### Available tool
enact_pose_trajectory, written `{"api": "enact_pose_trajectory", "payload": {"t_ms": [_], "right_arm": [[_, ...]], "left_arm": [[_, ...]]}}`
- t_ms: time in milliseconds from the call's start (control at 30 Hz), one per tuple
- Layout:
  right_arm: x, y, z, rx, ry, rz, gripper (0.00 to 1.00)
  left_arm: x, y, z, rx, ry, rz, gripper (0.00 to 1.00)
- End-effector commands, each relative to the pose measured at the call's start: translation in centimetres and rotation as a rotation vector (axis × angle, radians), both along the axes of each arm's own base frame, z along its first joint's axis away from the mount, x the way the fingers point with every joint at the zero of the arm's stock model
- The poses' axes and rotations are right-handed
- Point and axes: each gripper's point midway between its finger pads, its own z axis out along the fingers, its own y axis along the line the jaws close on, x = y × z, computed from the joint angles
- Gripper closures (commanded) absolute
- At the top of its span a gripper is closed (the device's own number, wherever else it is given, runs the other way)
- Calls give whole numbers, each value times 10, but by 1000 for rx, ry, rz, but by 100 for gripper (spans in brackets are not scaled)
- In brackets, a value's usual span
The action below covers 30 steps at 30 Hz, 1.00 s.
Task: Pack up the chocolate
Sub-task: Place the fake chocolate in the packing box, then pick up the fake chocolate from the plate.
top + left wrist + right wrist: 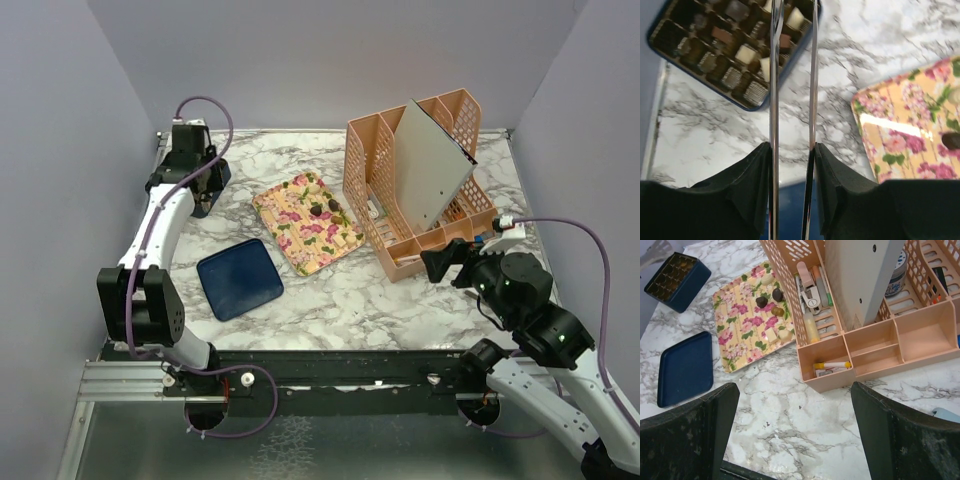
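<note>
Marble table [400, 300] with its contents. Centre: flowered tray [315, 250]. Near left of the tray: dark blue lid [240, 279], lying flat. Far left: dark blue square box [687, 292], uncovered. Right of the tray: peach desk organizer [375, 160] with a grey board [430, 165] leaning in it, a small bottle [811, 327], a round tin [898, 275] and a yellow-capped pen [832, 364] in its near-left compartment.

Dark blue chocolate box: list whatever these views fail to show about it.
Right wrist: dark blue square box too small to count filled cells.
Left wrist: its far side cut off by the top edge; metal tweezers cross it, tips out of frame.
Top external: left arm covers most or all of it.
</note>
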Motion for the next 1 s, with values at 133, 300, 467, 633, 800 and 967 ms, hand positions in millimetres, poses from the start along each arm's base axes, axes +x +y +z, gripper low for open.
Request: {"api": "enact_pose_trajectory", "payload": {"t_ms": [133,300,467,633,800,967], "right_arm": [[5,-3,-5,-20,19,-34,1],[6,-1,-9,-31,36,-28,1],[8,-1,-11,-37,40,-35,1],[7,-1,-13,-30,49,-37,1],[7,-3,-11,-27,42,-48,1],[8,0,-13,-25,48,-37,1]], "left_arm": [[-42,-106,1,-40,19,-312,59],[-71,-153,-5,-69,36,-451,59],[-102,-190,-2,-73,28,-583,59],[-127,-197,1,-34,-16,-633,59],[-149,-204,-5,-5,-35,-675,59],[-171,-223,-6,15,-64,-761,58]]}}
